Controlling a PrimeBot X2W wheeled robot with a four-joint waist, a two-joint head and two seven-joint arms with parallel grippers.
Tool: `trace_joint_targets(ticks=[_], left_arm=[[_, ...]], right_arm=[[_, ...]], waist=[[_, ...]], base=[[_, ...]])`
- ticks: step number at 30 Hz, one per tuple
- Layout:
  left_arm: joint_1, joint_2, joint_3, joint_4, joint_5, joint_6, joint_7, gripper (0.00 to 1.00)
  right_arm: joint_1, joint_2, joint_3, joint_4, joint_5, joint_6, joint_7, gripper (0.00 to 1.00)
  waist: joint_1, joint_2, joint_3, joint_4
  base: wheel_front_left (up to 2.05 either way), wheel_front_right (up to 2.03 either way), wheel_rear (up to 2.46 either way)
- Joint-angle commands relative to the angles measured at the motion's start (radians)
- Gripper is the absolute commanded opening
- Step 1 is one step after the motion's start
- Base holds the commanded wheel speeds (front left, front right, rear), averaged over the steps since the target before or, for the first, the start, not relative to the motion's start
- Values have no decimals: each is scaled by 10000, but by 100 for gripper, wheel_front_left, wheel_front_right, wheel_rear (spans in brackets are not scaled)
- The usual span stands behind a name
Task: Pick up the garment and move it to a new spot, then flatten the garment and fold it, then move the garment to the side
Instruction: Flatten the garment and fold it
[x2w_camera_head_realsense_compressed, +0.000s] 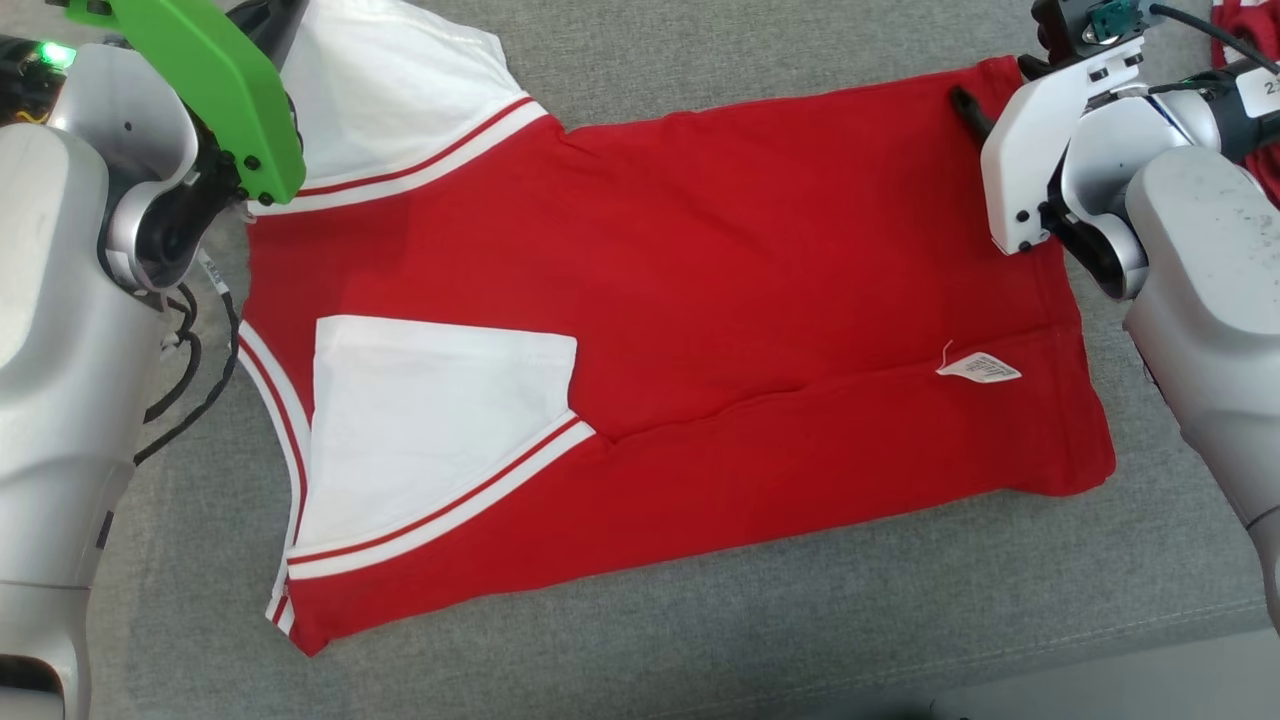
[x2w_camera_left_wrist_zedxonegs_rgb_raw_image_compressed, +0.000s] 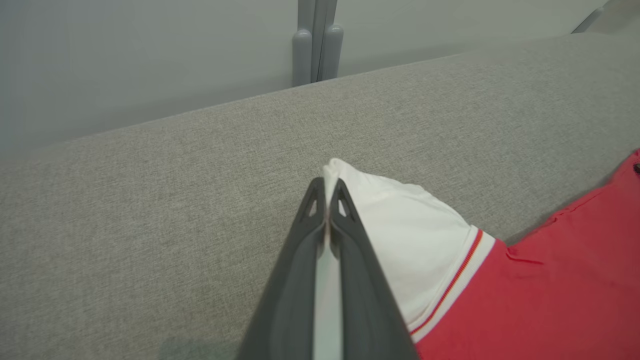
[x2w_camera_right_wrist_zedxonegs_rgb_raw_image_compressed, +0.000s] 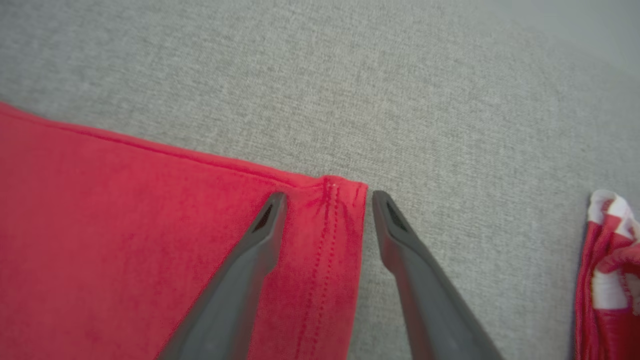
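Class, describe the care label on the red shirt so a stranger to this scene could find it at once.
On the grey fabric surface lies a red shirt with white sleeves. Near its hem end, on the robot's right, sits the care label. Unlike the big striped sleeves, it is a tiny printed white tag.

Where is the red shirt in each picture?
Head view: the red shirt lies spread across the middle.
Left wrist view: lower right, its white sleeve pinched in the left tool.
Right wrist view: left half, its corner inside the open right tool.
Shared landmark: the grey cushion under it.
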Motion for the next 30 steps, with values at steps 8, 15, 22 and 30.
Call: trace_joint_targets(ticks=[8,15,22,30], left_arm=[[-289,195,-344,-117,-397,-33,-416,0],[15,331,-444,-269,-691,-31,-997,0],[1514,639,-387,-1374,-1145,-24,-1683,0],[4609,1036,-202,-3981,-1558,703,-2480,0]], right_arm=[[-500,-137,130,1225,449,-20,-669,0],[-474,98,-235,1966,531,-18,-2385,0],[591,153,-96,1640,851,-18,-3699,0],[2354,-218,-539,943,852,-18,-4817,0]], waist=[[0,0,-125,231],[0,0,-619,262],[0,0,-1433,341],[0,0,-2364,697]], base=[[0,0,0],[0,0,0],[0,0,0],[0,0,0]])
